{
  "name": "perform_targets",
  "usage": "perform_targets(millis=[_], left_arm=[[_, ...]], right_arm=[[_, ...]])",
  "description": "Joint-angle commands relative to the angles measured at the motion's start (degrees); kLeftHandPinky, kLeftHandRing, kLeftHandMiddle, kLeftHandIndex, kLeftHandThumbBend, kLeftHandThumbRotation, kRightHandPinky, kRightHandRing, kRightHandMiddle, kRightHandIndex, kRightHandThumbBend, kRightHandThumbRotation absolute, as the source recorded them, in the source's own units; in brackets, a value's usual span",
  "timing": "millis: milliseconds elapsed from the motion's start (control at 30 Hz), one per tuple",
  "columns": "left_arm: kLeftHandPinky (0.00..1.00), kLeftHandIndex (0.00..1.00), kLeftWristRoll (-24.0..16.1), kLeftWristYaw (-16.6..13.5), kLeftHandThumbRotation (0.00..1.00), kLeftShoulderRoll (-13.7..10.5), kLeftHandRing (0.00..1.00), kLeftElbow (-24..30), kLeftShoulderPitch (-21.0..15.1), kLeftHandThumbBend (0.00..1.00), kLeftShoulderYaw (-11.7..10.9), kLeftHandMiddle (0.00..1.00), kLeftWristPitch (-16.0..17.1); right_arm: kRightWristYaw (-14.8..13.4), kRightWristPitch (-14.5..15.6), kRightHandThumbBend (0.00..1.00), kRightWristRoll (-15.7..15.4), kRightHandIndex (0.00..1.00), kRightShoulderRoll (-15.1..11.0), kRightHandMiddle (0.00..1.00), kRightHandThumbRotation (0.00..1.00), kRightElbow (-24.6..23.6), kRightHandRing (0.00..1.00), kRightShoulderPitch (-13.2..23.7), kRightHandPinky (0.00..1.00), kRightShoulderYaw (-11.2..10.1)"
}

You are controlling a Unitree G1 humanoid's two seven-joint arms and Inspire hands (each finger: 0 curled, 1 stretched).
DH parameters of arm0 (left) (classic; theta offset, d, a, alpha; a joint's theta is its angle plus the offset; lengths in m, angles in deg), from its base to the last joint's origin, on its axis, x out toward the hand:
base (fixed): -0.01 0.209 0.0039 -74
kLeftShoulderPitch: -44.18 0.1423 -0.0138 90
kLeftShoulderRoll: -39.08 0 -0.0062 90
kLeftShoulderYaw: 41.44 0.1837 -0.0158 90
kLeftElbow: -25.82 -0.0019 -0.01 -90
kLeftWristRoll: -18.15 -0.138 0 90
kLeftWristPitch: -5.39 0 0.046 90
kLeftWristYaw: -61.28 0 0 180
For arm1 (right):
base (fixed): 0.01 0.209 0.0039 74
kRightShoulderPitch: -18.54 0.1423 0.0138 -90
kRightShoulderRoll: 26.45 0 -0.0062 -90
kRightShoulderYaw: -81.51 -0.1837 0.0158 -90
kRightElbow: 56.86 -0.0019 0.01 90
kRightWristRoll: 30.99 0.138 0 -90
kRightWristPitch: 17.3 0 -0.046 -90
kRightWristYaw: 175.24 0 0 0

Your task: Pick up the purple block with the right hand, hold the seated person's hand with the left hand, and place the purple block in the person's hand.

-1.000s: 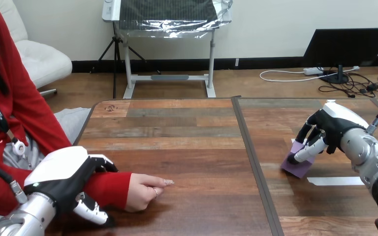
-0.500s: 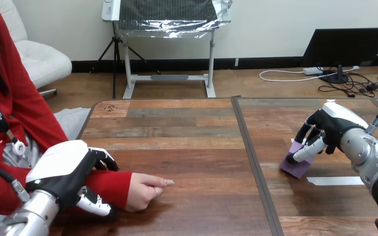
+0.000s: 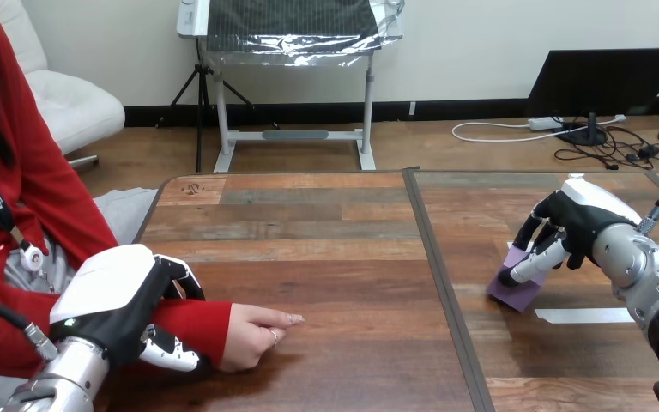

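1. Closest to me, at the near left, the robot's left hand (image 3: 113, 299) sits over the person's forearm (image 3: 190, 319) in its red sleeve. Its fingers arch over the far side and its thumb presses the near side, so it is clasped around the arm just behind the wrist.
2. Just beyond the cuff, the person's hand (image 3: 253, 332) lies palm down on the wooden table (image 3: 326, 249), with one finger stretched out to the right.
3. Over on the right half of the table, a strip of white tape (image 3: 583, 316) lies flat, close to the robot's right forearm.
4. Just beyond the tape is the purple block (image 3: 515, 293), down on the table and well apart from the person's hand.
5. The right hand (image 3: 579, 219) is bent down over the block, its fingers curled at the far edge and its thumb laid across the top, closed on it.
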Motion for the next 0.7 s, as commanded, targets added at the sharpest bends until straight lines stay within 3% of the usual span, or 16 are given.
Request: perform_targets(millis=[0, 333, 667], left_arm=[[0.28, 0.49, 1.19, -1.83, 0.0, 0.21, 0.35, -0.5, -3.48, 0.81, 0.34, 0.43, 1.17], [0.27, 0.47, 1.78, -2.29, 0.0, 0.22, 0.34, -1.09, -3.48, 0.81, 0.4, 0.43, 1.61], [0.27, 0.47, 2.62, -2.12, 0.0, 0.28, 0.34, -1.4, -3.43, 0.81, 0.21, 0.43, 1.63]], right_arm=[[-0.44, -1.37, 0.79, 0.82, 0.53, -0.31, 0.53, 0.0, -1.95, 0.47, 1.87, 0.41, -0.97], [0.11, -0.72, 0.78, 0.91, 0.54, -0.11, 0.53, 0.0, -1.8, 0.47, 2.01, 0.41, -0.67], [1.48, -1.56, 0.77, -0.23, 0.58, -0.45, 0.59, 0.0, -1.78, 0.57, 2.04, 0.52, 0.51]])
